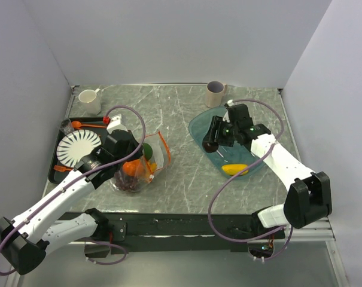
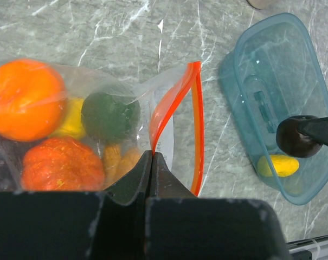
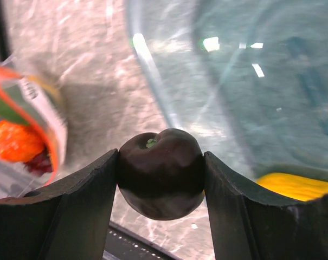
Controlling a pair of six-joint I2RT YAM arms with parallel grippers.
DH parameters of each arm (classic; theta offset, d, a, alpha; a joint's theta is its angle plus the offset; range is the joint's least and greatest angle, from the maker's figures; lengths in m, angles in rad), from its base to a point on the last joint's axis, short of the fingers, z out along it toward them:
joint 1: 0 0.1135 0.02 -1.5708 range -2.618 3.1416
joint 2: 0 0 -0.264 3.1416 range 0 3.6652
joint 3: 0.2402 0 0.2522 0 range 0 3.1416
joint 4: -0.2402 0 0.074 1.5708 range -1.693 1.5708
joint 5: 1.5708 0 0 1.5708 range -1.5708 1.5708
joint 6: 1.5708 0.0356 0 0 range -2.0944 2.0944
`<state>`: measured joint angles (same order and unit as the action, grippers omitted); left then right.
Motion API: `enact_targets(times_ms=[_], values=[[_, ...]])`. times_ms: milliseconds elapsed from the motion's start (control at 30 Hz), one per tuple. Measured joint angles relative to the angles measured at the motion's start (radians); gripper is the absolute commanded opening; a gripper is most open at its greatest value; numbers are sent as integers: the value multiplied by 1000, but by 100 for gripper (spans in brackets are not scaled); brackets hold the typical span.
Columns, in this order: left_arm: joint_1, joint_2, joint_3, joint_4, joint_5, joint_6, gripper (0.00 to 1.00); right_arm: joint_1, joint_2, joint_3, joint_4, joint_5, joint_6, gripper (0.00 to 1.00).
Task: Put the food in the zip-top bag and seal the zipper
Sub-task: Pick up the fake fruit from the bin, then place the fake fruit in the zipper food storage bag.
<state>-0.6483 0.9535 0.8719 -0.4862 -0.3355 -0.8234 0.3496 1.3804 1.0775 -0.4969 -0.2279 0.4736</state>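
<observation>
We see the dark plum (image 3: 161,179) squeezed between the 2 fingers of the right claw (image 3: 161,187), up over the rim of the teal bowl (image 2: 245,70). 1 yellow fruit (image 2: 277,165) lies in that bowl. The left claw (image 2: 153,162) is closed tight on the mouth of the bag (image 2: 153,97), beside the zipper (image 2: 198,124). The bag holds more fruit.

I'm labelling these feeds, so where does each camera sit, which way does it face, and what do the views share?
Top external: above and behind the arm bases, looking down on the table; both arms show.
Left wrist: on the left arm, looking down past the left fingers, shut on the zip-top bag at its mouth.
Right wrist: on the right arm, looking past the right fingers, gripping the dark plum, toward the teal bowl.
Shared: all three show plum, bowl and bag.
</observation>
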Motion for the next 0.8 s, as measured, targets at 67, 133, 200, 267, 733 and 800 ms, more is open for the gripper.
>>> enact_targets(times_ms=[67,133,200,267,733,800], values=[[0,1,0,0,3,2,1,30,0,8,6,-11,8,26],[0,6,3,-2,5,6,1,69,1,21,10,-26,18,26],[0,8,4,-1,7,11,1,113,5,39,19,-34,32,27],[0,9,4,-1,10,17,1,159,14,61,35,-47,43,27],[0,4,4,-5,18,18,1,377,227,293,59,-97,76,29],[0,-3,4,-4,22,17,1,390,254,306,57,-96,76,32]])
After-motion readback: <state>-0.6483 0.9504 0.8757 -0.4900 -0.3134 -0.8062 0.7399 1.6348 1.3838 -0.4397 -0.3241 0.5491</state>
